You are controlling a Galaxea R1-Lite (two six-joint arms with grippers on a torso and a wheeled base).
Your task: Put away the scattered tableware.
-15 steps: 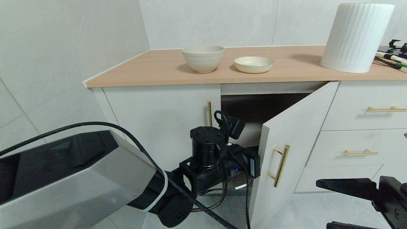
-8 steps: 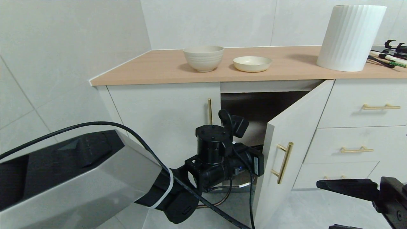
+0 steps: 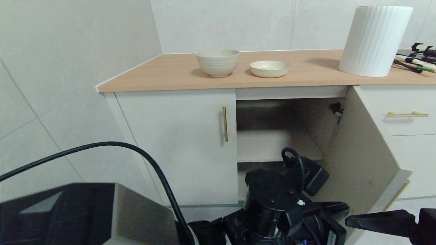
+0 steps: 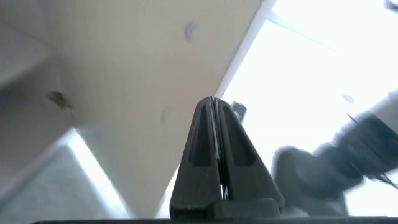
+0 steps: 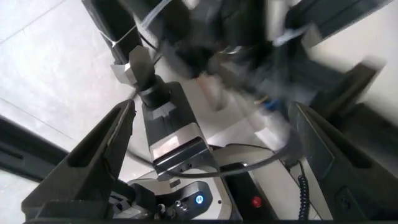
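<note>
1. The bowl [image 3: 217, 62] is sitting upright on the wooden surface [image 3: 163, 73], toward its left part.
2. A shallow dish [image 3: 269, 68] is resting just beside the bowl, on its right. The two are not touching.
3. A tall white ribbed vessel [image 3: 374, 39] is standing farther right on the same surface, well apart from the dish. Some pens [image 3: 417, 61] are lying beside it at the far right.
4. Under the surface, the right cupboard door [image 3: 361, 153] is hanging wide open, showing a shelf [image 3: 269, 146] inside.
5. The left cupboard door [image 3: 177, 143] is sitting closed, with its brass handle [image 3: 224, 123] running upright along the edge.
6. Drawers [image 3: 408, 114] with brass handles are lining the unit to the right of the open door.
7. The left arm [image 3: 272, 197] is sitting low in front of the open cupboard.
8. The left pincer [image 4: 213, 102] is keeping its fingers pressed together with nothing between them, facing a pale panel.
9. The right pincer [image 5: 211, 124] is holding its fingers spread wide, gripping nothing. In the head view it is hanging low on the right, near the bottom of the open door.
</note>
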